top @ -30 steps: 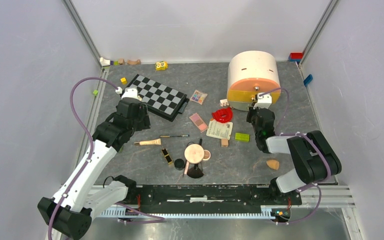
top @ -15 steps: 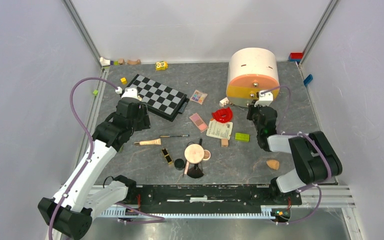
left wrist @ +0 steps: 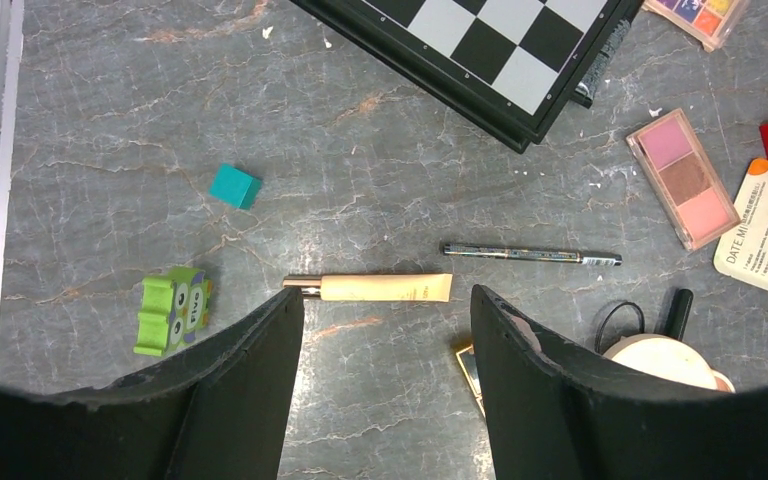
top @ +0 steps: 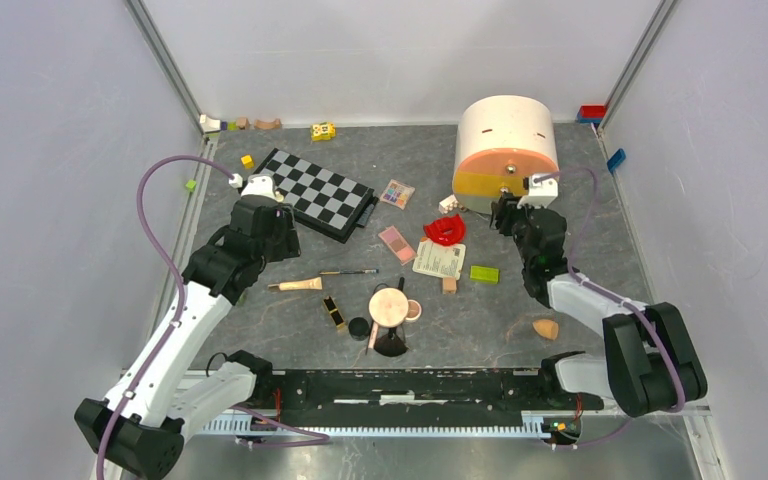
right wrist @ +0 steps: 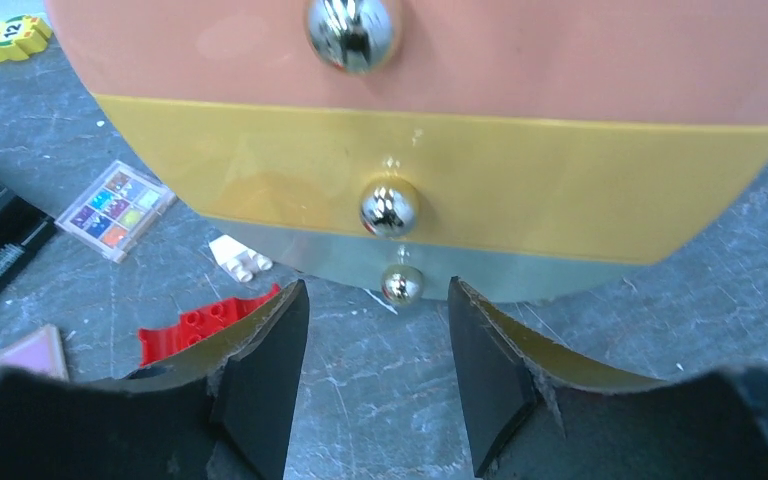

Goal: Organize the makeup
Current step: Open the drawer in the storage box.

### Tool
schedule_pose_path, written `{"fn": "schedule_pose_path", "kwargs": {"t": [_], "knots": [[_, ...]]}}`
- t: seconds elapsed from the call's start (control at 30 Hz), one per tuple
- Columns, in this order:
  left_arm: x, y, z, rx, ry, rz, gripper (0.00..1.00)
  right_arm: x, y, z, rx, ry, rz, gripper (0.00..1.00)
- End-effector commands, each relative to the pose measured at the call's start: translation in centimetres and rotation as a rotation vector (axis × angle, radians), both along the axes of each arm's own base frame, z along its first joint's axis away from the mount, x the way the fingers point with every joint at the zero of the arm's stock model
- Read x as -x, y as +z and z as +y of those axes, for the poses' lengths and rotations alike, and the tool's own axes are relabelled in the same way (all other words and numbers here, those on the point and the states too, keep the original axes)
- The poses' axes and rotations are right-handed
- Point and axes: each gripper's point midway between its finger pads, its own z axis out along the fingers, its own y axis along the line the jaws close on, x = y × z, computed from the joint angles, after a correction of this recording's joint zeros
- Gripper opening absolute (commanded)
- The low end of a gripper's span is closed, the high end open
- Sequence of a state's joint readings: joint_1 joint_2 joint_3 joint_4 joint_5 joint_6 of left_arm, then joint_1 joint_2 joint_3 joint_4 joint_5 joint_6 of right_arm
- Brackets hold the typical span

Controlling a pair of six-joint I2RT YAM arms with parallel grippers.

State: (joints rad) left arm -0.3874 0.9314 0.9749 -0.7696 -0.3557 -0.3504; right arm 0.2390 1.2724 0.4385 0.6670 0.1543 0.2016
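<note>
The makeup lies loose mid-table: a cream tube, a thin pencil, a pink palette, a multicolour palette, a round peach compact, a black-gold tube and an orange sponge. My left gripper hovers open just short of the cream tube, holding nothing. My right gripper is open and empty in front of the round drawer organiser, with the organiser's lowest chrome knob just beyond its fingertips.
A folded chessboard lies at the back left. A red curved piece, a printed card, a green block and a wooden block sit near the middle. Small toys line the back wall.
My right gripper has gone from shut to open and its arm has shifted slightly right. The organiser's front face sits a little farther back. The left arm has not moved.
</note>
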Motion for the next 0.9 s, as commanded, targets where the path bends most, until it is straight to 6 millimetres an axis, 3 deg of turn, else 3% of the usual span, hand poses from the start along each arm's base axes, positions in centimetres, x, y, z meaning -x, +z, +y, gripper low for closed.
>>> {"fn": "schedule_pose_path", "kwargs": {"t": [0.0, 0.3, 0.47, 0.73, 0.87], "knots": [[-0.4, 0.8, 0.0, -0.010, -0.033, -0.043, 0.68, -1.6, 1.7, 0.4, -0.021, 0.002, -0.001, 0.60], [-0.4, 0.9, 0.0, -0.006, -0.033, -0.047, 0.68, -4.5, 2.1, 0.1, -0.011, -0.049, 0.031, 0.56], [-0.4, 1.0, 0.0, -0.005, -0.032, -0.048, 0.68, -5.1, 2.0, 0.1, -0.015, -0.052, 0.031, 0.40], [-0.4, 0.9, 0.0, -0.002, -0.034, -0.047, 0.68, -4.5, 1.8, 0.7, -0.016, -0.009, 0.028, 0.16], [-0.5, 0.9, 0.0, 0.000, -0.036, -0.047, 0.68, -3.1, 1.4, 1.0, -0.032, 0.019, 0.027, 0.13]]}}
